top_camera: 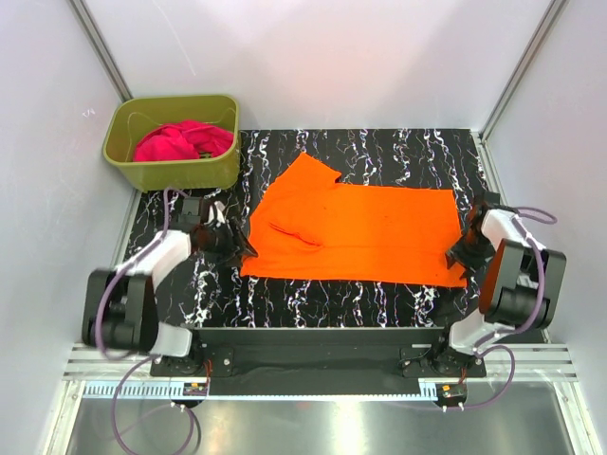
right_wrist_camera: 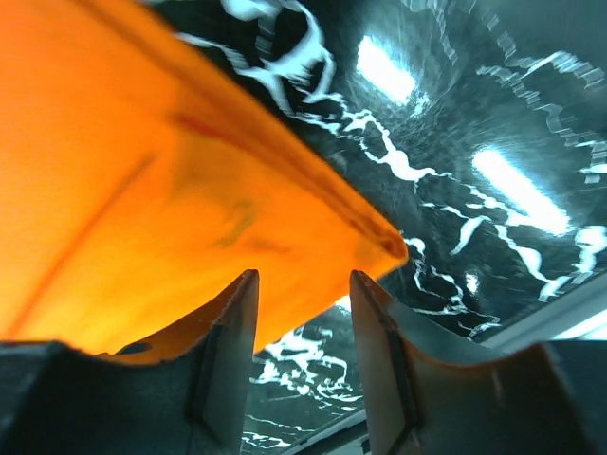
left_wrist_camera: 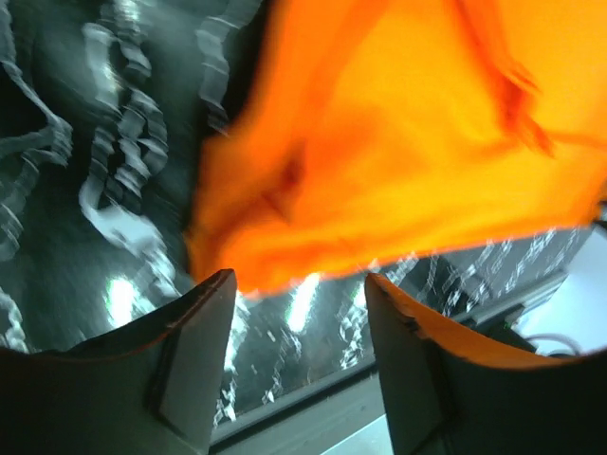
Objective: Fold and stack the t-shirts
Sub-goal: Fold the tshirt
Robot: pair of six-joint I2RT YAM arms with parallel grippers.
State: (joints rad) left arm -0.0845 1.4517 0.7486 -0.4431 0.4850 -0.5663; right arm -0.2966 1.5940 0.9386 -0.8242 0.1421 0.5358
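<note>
from the top: the orange shirt (top_camera: 360,232) lies spread out on the black table (top_camera: 398,147), and the pink shirt (top_camera: 180,142) sits in the green tub (top_camera: 171,175). the left gripper (top_camera: 237,245) is at the orange shirt's near left corner, the right gripper (top_camera: 462,254) at its near right corner.
left wrist: fingers (left_wrist_camera: 199,360) spread apart, orange edge just past them.
right wrist: fingers (right_wrist_camera: 228,360) spread apart, orange corner just past them.

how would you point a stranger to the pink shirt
Start at the black marbled table and look to its far left corner, where an olive-green tub stands. The magenta-pink t-shirt is bunched inside it, unlike the orange t-shirt spread flat on the table.
</note>
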